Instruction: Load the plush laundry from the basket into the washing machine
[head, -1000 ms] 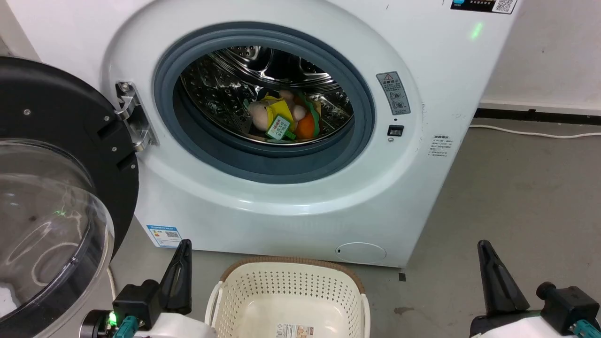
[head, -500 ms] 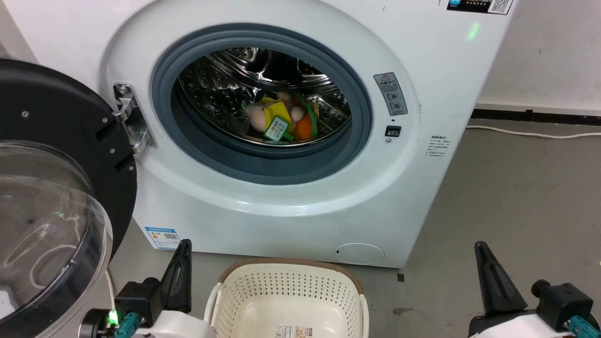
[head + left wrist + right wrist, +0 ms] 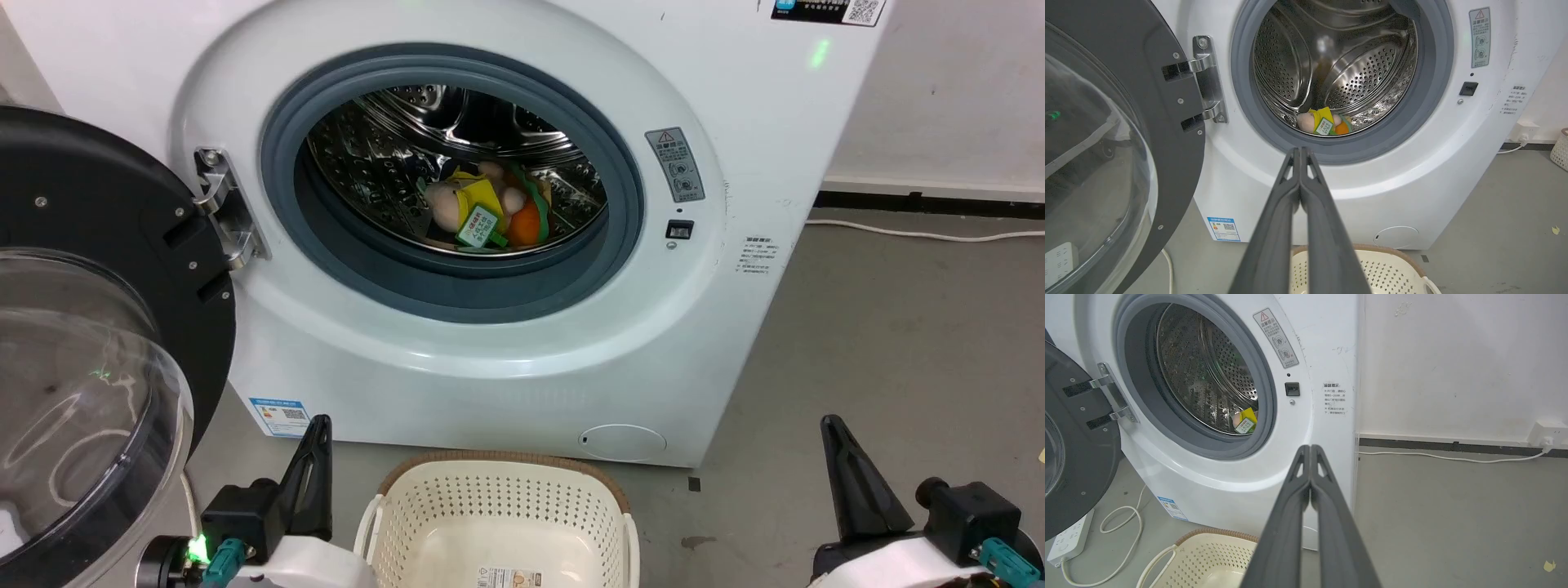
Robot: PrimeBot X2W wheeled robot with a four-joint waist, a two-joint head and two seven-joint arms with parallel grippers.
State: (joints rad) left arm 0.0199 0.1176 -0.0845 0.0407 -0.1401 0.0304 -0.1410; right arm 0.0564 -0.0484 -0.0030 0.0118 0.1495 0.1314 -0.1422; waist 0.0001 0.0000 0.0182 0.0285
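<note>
"Dark fingers, how do they stand?"

"The left gripper (image 3: 1300,152) has its fingers pressed together on nothing; the right gripper (image 3: 1310,448) likewise. Both are low, either side of the basket (image 3: 498,500), pointing up at the washing machine (image 3: 718,310)."

"And the plush laundry (image 3: 488,211)?"

"On the drum's bottom, green tag towards the porthole."

"Any writing?"

"A warning sticker (image 3: 674,163) with a red triangle right of the gasket, a blue label (image 3: 280,415) with a QR code low on the left; the print is too small to read."

"The room?"

"Grey floor (image 3: 898,367), white wall (image 3: 1453,355), a white cable (image 3: 1453,456) along it. The door (image 3: 106,212) hangs open at the left."
</note>
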